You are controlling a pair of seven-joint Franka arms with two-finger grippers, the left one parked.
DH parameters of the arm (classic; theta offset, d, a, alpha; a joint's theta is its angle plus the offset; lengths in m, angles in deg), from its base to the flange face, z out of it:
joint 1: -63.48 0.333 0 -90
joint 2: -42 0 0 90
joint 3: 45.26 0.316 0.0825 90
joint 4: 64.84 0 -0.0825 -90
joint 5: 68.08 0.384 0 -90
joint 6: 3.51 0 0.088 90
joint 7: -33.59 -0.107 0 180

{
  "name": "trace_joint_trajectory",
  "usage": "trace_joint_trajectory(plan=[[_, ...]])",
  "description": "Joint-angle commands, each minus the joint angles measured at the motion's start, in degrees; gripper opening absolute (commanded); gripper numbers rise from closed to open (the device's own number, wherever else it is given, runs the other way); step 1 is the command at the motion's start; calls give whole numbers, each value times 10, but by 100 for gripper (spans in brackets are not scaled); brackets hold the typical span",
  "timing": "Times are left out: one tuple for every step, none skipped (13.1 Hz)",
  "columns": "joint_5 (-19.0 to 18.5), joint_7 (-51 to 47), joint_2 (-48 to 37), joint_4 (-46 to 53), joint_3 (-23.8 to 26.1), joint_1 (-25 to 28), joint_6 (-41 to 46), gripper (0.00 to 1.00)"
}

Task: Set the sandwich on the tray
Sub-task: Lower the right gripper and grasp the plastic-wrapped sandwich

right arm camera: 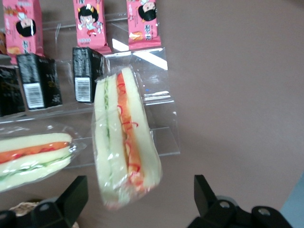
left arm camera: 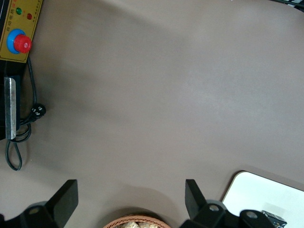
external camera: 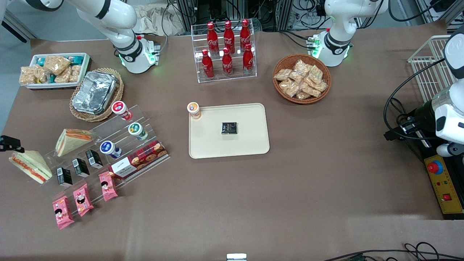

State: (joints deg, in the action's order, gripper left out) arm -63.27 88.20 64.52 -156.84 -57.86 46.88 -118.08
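The sandwich (external camera: 30, 166), a wrapped wedge with red-orange and green stripes, lies at the working arm's end of the table beside the clear display steps. In the right wrist view the sandwich (right arm camera: 126, 142) lies lengthwise under the fingers. My right gripper (external camera: 12, 144) hovers high above it, open and empty (right arm camera: 140, 202), its jaws wide apart and not touching the wrap. The cream tray (external camera: 253, 145) lies flat mid-table; one corner of it also shows in the left wrist view (left arm camera: 256, 194).
A second wedge with broader orange filling (external camera: 74, 140) lies close by. Clear steps (external camera: 145, 119) hold cups, black cartons (external camera: 79, 167) and pink packets (external camera: 81, 199). A black packet (external camera: 229, 128) and an orange-lidded cup (external camera: 194, 110) sit on the tray.
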Motion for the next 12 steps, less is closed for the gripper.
trace_joint_trajectory(plan=[[13,25,15,2,5,-3,-20,99],[13,38,23,0,6,-2,-40,99],[13,47,28,1,6,-2,-47,99],[13,48,32,1,6,-2,-49,99],[13,50,34,0,6,-4,-50,99],[22,50,38,-1,6,-4,-49,99],[27,50,38,-7,6,-4,-49,99],[28,49,38,-11,6,-3,-47,99],[28,48,38,-14,6,-2,-45,99],[28,47,38,-16,6,-1,-43,99],[28,45,38,-18,6,0,-43,97],[28,44,39,-18,6,1,-43,94]])
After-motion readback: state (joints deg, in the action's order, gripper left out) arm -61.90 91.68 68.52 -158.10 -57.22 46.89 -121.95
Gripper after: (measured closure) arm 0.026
